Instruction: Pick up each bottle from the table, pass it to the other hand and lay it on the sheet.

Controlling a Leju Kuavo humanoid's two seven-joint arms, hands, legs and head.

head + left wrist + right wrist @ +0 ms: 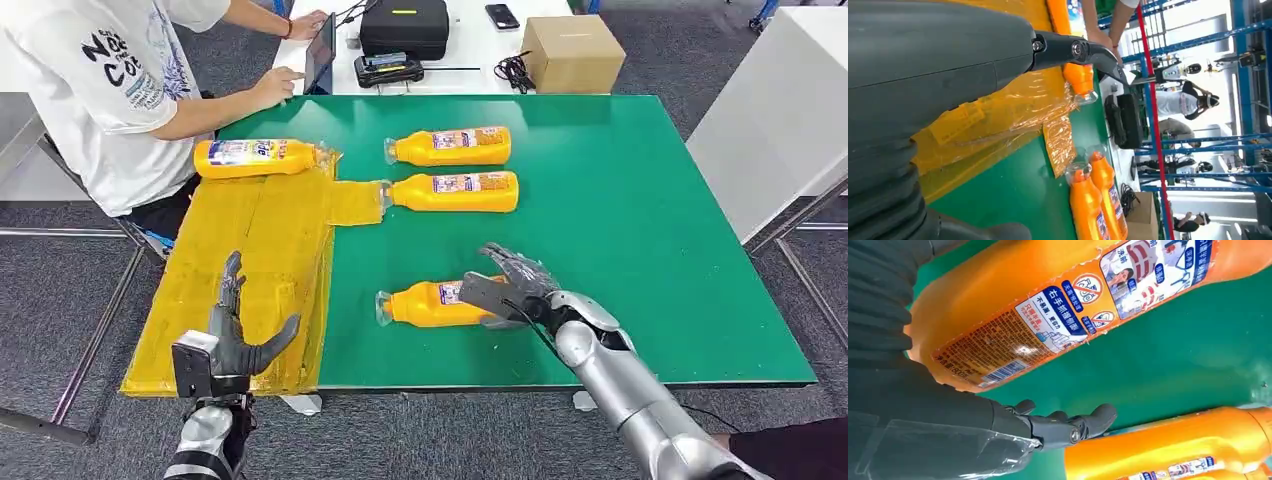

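On the left, the robot's left hand point(232, 345) hovers over the near end of the crinkled yellow plastic sheet point(250, 250), fingers spread and upright, thumb out to the side, holding nothing. At the sheet's far end one orange plastic bottle with a printed label point(258, 158) already lies on its side, beside a seated person in a white T-shirt point(105, 80).

Moving right onto the green table top point(640, 230), two more orange bottles lie side by side — the farther one point(450, 146) and the middle one point(452, 191) — both with their clear caps pointing toward the sheet.

Nearest the robot lies the fourth orange bottle point(432, 303), cap also toward the sheet. The right hand point(508, 290) sits over its base end, fingers spread and arched above the body, not yet closed on it — the right wrist view shows a dark finger point(1083, 424) free above the green surface.

The bottle looks rigid, full and fairly heavy, its glossy skin and label likely slippery. A round body lying down may roll, so a wrap around the middle of the body, near the label, seems the surest hold, leaving an end free for the handover.
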